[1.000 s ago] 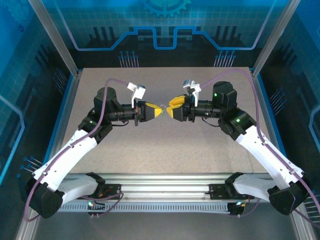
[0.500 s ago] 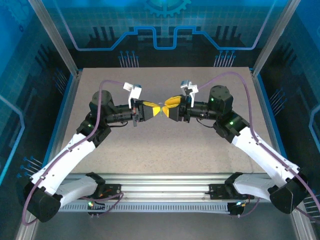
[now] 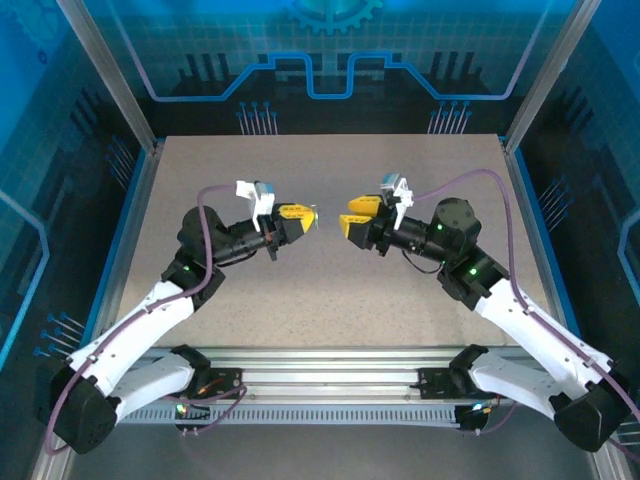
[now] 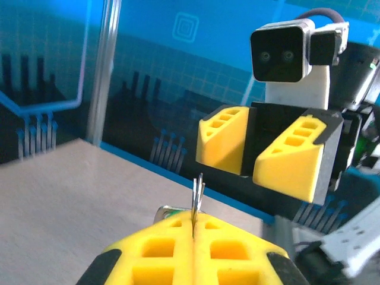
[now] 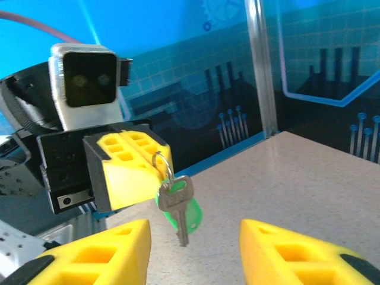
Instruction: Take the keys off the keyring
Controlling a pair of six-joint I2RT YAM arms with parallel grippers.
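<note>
My left gripper [image 3: 303, 219] [image 4: 195, 224] is shut on a thin metal keyring [image 5: 163, 168] [image 4: 198, 196], held above the middle of the table. From the ring hang a silver key [image 5: 178, 205] and a green tag [image 5: 191, 212] behind it. My right gripper [image 3: 349, 219] [image 5: 196, 237] faces the left one from the right, a short gap away. Its yellow fingers [image 5: 101, 252] stand open and empty, below and to either side of the hanging key, not touching it.
The speckled beige table [image 3: 330, 290] lies under both arms, bounded by a blue rim and aluminium posts [image 3: 110, 80]. Blue patterned walls close the back and sides. Each wrist view shows the opposite arm's white camera block [image 4: 288, 56] [image 5: 86, 83].
Both grippers have drawn apart: the left one moved left with the keyring, the right one backed off to the right. The right jaws stayed open.
</note>
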